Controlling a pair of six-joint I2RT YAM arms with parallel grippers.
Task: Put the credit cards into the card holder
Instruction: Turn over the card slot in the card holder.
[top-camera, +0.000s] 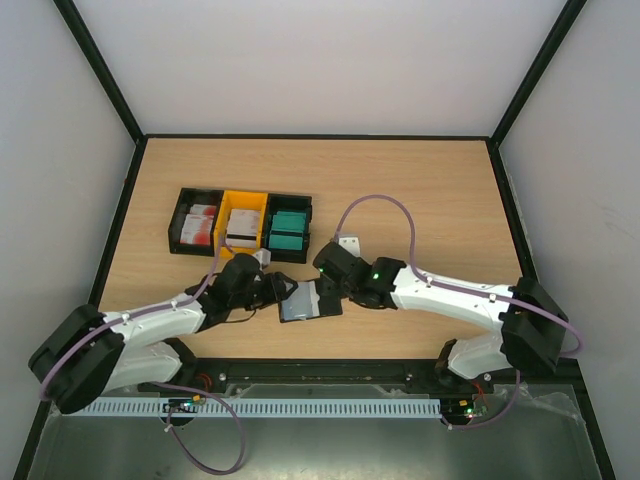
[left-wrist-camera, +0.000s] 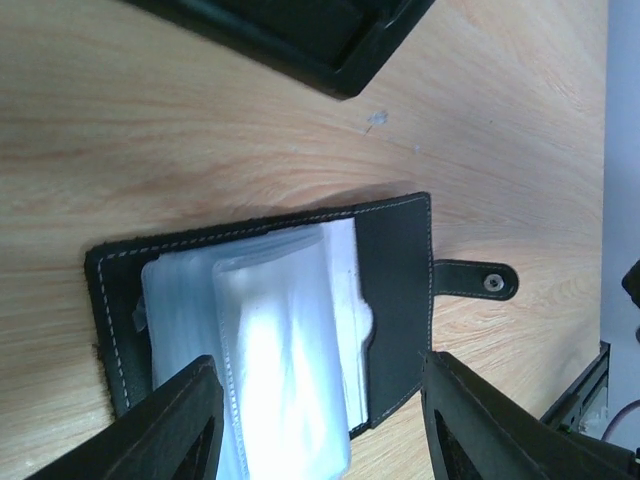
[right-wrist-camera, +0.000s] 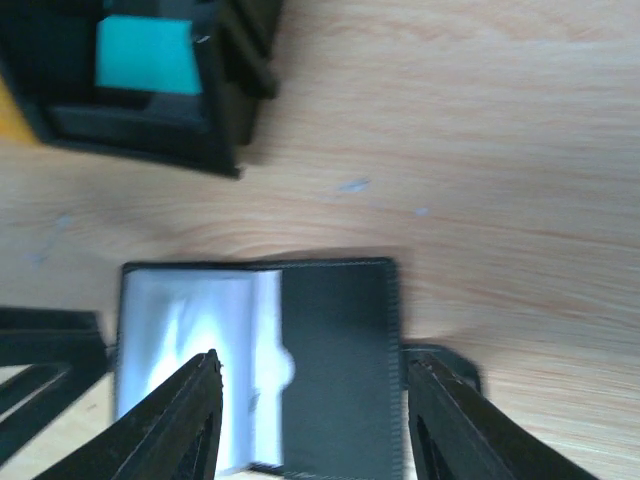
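Looking down, you see the small black folding card holder (top-camera: 310, 300) lying open near the front edge of the wooden table (top-camera: 430, 200), long side running arm to arm. Your left pincer (left-wrist-camera: 318, 358) and right pincer (right-wrist-camera: 312, 360) hang spread over it, pinching nothing. The thin plastic credit cards (top-camera: 289, 240) sit in black and yellow bins (top-camera: 245, 195) just behind, nearer the left one.
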